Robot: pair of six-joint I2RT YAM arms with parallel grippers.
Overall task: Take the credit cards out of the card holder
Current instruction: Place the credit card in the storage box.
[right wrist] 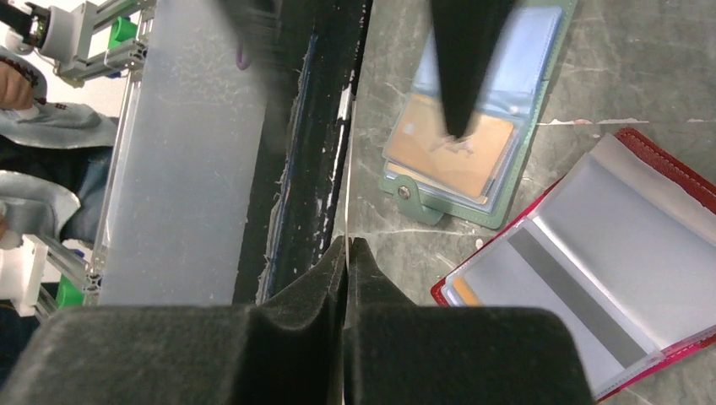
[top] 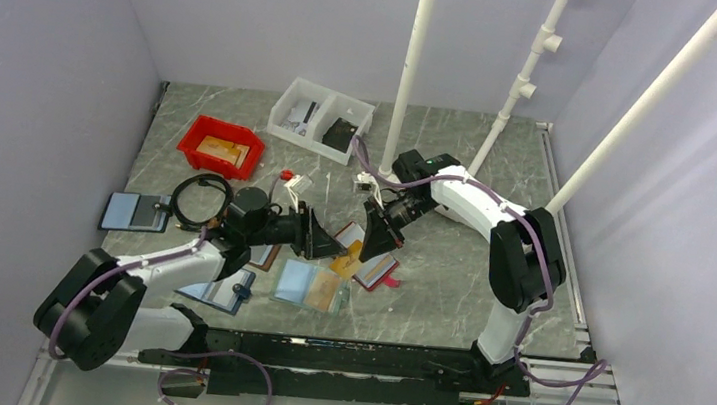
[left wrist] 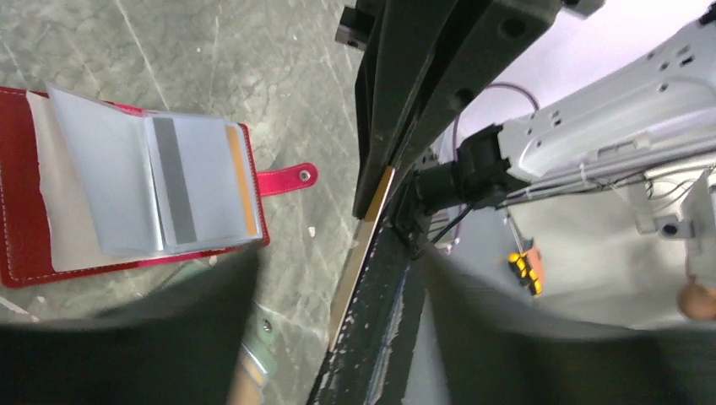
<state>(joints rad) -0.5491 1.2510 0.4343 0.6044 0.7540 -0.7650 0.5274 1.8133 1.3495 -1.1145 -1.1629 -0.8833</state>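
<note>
A light teal holder (top: 311,285) with an orange card lies open just on the near side of the left gripper (top: 325,242). To that gripper's left lie a coil of black cable (top: 199,196) and a dark flat holder (top: 135,211). Farther out stands a red bin (top: 222,145), and a white divided tray (top: 321,118) stands beyond the right gripper (top: 378,240), to its left.

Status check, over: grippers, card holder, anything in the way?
Left gripper open; right gripper shut on a credit card. Red card holder lies open, striped card in its sleeve. Teal holder close beside it.
</note>
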